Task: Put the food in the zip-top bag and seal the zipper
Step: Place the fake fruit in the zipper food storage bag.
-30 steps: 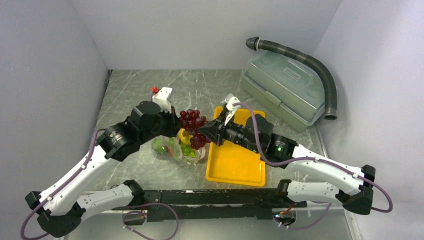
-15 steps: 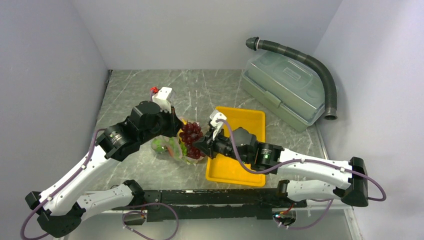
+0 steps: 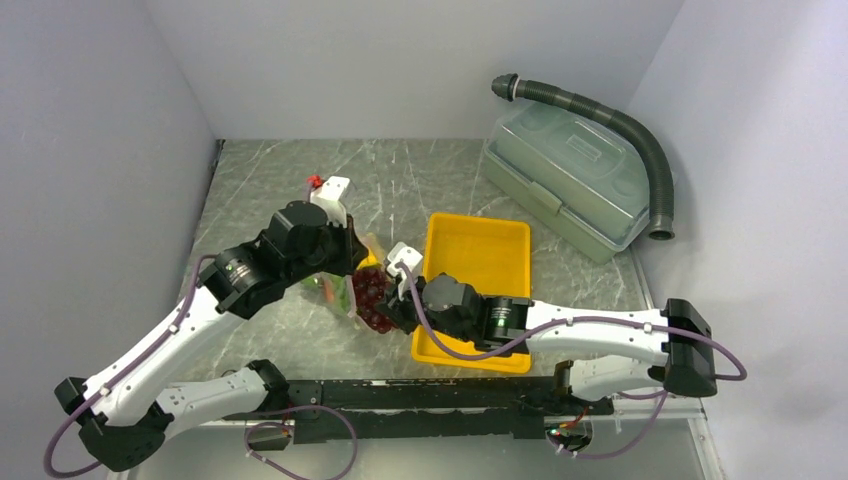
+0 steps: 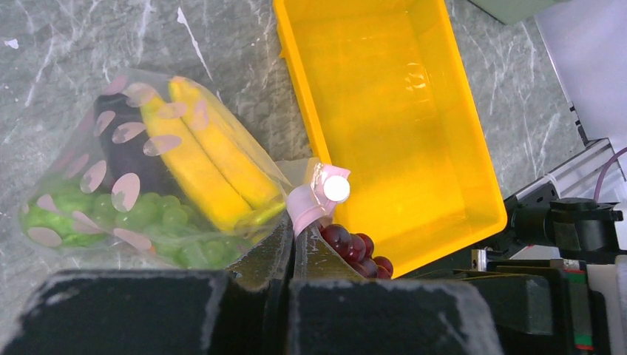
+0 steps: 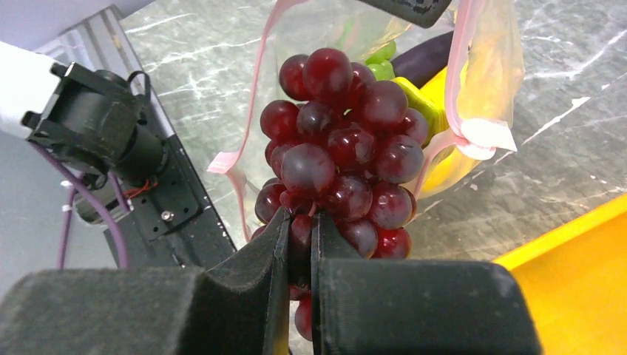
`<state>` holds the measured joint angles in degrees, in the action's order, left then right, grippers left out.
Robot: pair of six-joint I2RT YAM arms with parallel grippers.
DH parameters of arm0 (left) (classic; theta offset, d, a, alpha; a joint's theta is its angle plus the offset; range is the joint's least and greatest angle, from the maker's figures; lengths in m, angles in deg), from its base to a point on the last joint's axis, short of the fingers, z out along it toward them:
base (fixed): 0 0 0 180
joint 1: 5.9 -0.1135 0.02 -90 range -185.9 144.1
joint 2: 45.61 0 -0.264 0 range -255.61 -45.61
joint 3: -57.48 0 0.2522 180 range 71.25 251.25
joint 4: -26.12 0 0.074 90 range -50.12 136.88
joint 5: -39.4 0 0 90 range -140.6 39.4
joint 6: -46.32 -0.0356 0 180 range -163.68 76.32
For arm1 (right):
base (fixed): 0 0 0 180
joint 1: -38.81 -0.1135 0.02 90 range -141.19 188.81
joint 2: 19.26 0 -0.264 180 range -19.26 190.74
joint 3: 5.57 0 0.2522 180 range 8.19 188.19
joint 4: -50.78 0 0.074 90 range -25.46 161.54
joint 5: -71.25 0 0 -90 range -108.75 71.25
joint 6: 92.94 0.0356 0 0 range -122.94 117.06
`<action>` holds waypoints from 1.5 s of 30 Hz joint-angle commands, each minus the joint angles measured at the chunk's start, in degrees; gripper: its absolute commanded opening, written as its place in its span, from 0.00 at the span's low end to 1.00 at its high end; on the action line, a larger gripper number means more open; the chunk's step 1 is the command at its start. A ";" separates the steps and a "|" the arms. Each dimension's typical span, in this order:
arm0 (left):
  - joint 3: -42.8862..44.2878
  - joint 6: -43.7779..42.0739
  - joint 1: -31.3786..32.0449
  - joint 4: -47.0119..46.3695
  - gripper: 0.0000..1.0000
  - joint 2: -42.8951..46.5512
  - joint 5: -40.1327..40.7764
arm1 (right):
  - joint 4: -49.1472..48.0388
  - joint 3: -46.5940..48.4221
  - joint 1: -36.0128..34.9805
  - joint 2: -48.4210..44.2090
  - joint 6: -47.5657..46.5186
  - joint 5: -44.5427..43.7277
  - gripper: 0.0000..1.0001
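— How is the right claw point(image 5: 299, 222) found?

— It is clamped tight on the lower berries of the dark red grapes point(image 5: 340, 155), and the bunch is carried just ahead of its fingertips.

— What is met past the bunch?

— The open mouth of the zip-top bag point(image 5: 488, 66) is met. The grapes are framed by the two sides of the zipper point(image 5: 244, 148) (how far in they reach cannot be told).

— And the left claw point(image 4: 290, 237)?

— It is closed on the zipper where the pink strip is bunched. A white tab point(image 4: 336, 188) is seen just beyond its tips, and the mouth edge is held up by it.

— What is seen farther out from it?

— Ahead and to its left, the belly of the bag is rested on the counter point(image 4: 59, 44). Bananas point(image 4: 200, 159), an eggplant point(image 4: 129, 159) and green grapes point(image 4: 148, 214) are seen through the plastic, packed together. Ahead and to its right, the yellow tray point(image 4: 414, 111) is laid just beside the bag.

— And beyond the right claw?

— Well apart from it, toward the far right of the counter, a lidded box point(image 3: 570, 175) is set, with a grey hose point(image 3: 640, 140) curved around its back.
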<state>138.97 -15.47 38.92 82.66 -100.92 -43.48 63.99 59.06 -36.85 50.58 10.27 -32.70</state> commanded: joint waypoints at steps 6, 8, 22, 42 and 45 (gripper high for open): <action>2.77 0.97 -0.19 -3.67 0.00 -0.22 -3.98 | -6.44 7.78 -0.01 5.00 -0.78 -5.08 0.00; 2.74 0.97 -0.26 -3.63 0.00 -0.10 -4.52 | -6.93 9.30 0.58 6.48 -0.40 -5.51 0.00; 2.19 2.93 -0.24 -4.27 0.00 0.19 -7.58 | -10.67 15.70 7.11 16.56 15.13 -9.10 0.00; 5.24 4.75 -0.21 -1.58 0.00 1.88 -8.68 | -8.28 18.96 9.23 24.32 23.26 -23.47 0.03; 6.06 5.10 -0.21 -1.16 0.00 2.68 -7.63 | -6.68 18.98 9.21 23.49 22.27 -22.53 0.13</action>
<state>139.73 -14.77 36.75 83.43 -101.75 -42.22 59.85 75.10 -30.64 73.69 32.89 -51.26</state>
